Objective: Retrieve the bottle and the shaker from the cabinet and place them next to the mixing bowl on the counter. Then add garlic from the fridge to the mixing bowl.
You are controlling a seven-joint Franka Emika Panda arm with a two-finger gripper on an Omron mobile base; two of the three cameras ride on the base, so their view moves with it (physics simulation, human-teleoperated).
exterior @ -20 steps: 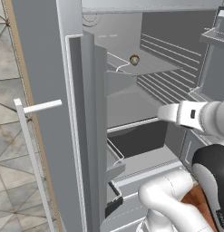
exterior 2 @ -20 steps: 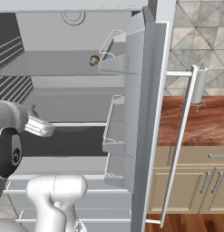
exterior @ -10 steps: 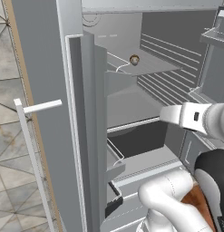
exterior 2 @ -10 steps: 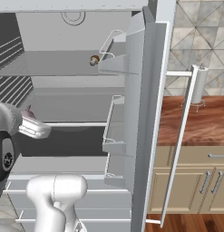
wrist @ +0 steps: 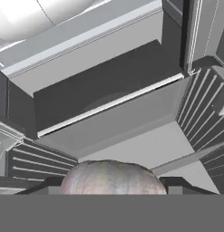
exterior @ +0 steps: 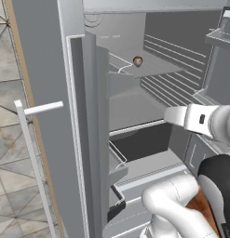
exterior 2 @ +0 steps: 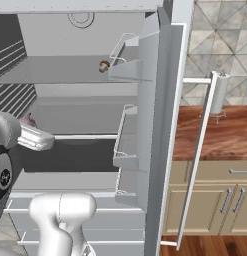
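**Item: garlic, in transit from fridge**

- **Gripper** (wrist: pixel 112 189): pinching the garlic (wrist: pixel 112 177). The pale, pink-tinged bulb sits between the tips in the hand view. In the right base view it shows as a pinkish lump (exterior 2: pixel 29 120) tucked against the hand.
- **Location of task's thing:** in the gripper, in front of the open fridge, at middle-shelf level above the dark drawer (wrist: pixel 104 90).
- **Long axis:** none marked; the bulb is roundish, so its turn in the grip matters little.
- **Key relation:** the garlic is already in hand, so judged next is the way out, back from the gripper toward the base. The left door (exterior: pixel 84 139) and the right door (exterior 2: pixel 150 125) with their racks flank that way out on either side.
- **Judged destination:** the wooden surface (exterior 2: pixel 215 140) lies beyond the right door, well apart from the gripper.
- **Nearer arm:** one arm only.
- **Other contents:** a small brown round item (exterior: pixel 138 61) lies on the shelf above and beyond the gripper, well apart; its kind cannot be told.
- **Change from a second ago:** in the right base view the hand has drawn slightly back toward the base, with the bulb riding along. Doors, shelves and brown item are unmoved, and the grip width is unchanged.
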